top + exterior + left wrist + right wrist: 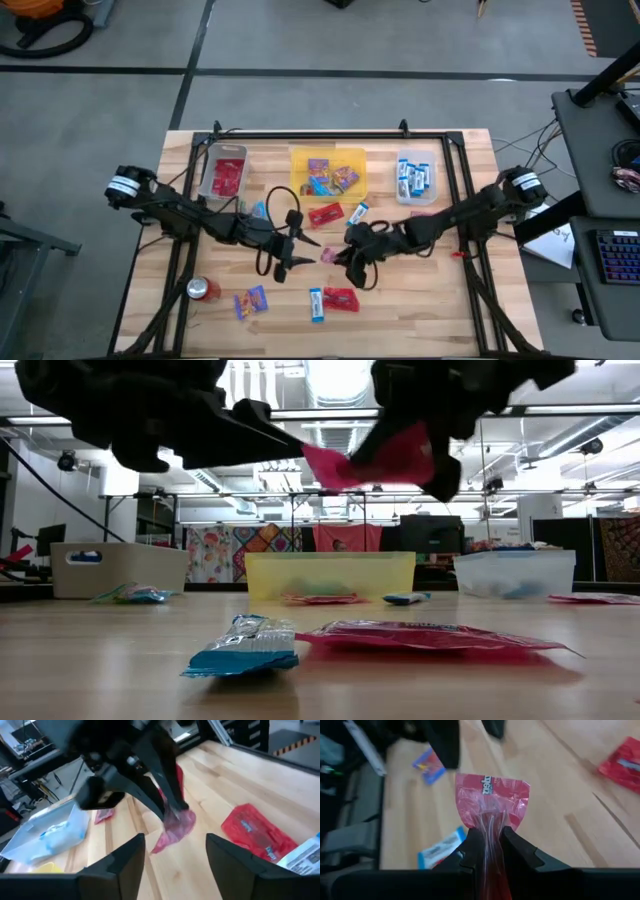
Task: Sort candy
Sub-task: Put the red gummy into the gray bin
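Note:
My right gripper is shut on a red candy packet, held in the air over the table's middle. My left gripper is open and faces that packet from the table's left, with its fingertips just short of the packet's free end. I see no touch. Loose candy lies on the table: a red packet, a blue-and-white bar and a purple packet near the front. Another red packet and a blue bar lie farther back. My right gripper pinches the red packet across its gathered middle between its two fingers. The fingers come roughly level from the table's right side. The packet sticks out ahead of the fingertips toward my left gripper, lifted clear of the table.
Three bins stand along the far edge. A clear one holds red packets, a yellow one holds purple packets, and a clear one holds blue-and-white bars. A red soda can lies at the front left.

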You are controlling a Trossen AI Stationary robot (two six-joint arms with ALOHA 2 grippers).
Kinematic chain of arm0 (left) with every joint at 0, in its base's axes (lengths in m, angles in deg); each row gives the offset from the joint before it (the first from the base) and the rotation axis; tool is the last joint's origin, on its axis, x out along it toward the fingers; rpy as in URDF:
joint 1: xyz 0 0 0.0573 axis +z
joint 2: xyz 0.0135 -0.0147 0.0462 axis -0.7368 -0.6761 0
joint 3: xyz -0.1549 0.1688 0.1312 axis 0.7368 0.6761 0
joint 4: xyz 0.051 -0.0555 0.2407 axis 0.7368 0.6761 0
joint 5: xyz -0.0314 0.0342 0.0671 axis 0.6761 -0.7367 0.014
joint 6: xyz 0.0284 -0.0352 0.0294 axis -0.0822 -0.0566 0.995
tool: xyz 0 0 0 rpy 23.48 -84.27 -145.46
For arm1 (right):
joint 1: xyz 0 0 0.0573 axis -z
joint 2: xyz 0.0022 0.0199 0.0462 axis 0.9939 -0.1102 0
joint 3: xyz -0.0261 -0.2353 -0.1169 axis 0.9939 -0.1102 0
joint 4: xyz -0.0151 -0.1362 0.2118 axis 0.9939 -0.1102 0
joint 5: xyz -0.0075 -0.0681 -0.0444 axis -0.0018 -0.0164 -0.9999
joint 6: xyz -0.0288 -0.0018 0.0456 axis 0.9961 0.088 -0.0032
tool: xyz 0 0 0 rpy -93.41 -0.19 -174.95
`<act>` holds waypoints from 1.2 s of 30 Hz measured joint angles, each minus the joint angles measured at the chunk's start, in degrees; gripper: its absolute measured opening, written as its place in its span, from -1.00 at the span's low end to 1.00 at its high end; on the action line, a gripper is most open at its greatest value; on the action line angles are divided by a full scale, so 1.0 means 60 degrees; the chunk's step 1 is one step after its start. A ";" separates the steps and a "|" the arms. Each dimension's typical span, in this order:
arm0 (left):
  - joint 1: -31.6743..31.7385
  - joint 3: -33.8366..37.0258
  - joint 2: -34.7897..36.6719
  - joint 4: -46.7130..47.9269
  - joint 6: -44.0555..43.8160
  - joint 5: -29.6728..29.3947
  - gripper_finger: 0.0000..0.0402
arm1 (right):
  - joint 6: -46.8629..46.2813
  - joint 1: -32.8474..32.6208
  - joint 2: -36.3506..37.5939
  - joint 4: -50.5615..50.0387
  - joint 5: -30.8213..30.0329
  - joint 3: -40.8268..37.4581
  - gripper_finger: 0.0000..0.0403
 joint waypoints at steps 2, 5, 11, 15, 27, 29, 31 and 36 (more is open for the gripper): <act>0.0000 -0.0147 -0.0217 -0.0051 0.0115 -0.0080 0.01 | 0.0108 0.0251 0.0118 0.0276 0.0603 -0.0004 -0.72; 0.0000 -0.0413 -0.0489 -0.0079 0.0135 -0.0274 0.02 | 0.0250 0.0559 0.0148 0.0781 0.1281 -0.0004 -0.72; -0.0007 -0.0760 -0.0806 -0.0016 0.0305 -0.0271 -0.12 | 0.0631 0.0918 -0.0065 0.1122 0.1747 -0.0007 -0.72; -0.0007 -0.0876 -0.0883 0.0114 0.0201 -0.0287 -0.44 | 0.0856 0.0938 -0.0066 0.1179 0.1768 -0.0009 -0.72; -0.0015 -0.1278 -0.0645 0.0859 -0.0584 -0.0818 -0.98 | 0.1156 0.0958 0.0097 0.1157 0.1735 -0.0007 -0.40; -0.0007 -0.1616 -0.0579 0.1684 -0.0769 -0.1067 -0.99 | 0.1188 0.1005 0.0151 0.1062 0.1699 -0.0007 -0.27; -0.0004 -0.2062 -0.0515 0.2849 -0.0938 -0.1316 -0.99 | 0.1322 0.1095 0.0274 0.0878 0.1693 -0.0007 -0.15; -0.0004 -0.3342 -0.0486 0.6464 -0.1306 -0.1642 -1.00 | 0.1824 0.1437 0.0946 0.0097 0.1697 -0.0007 0.04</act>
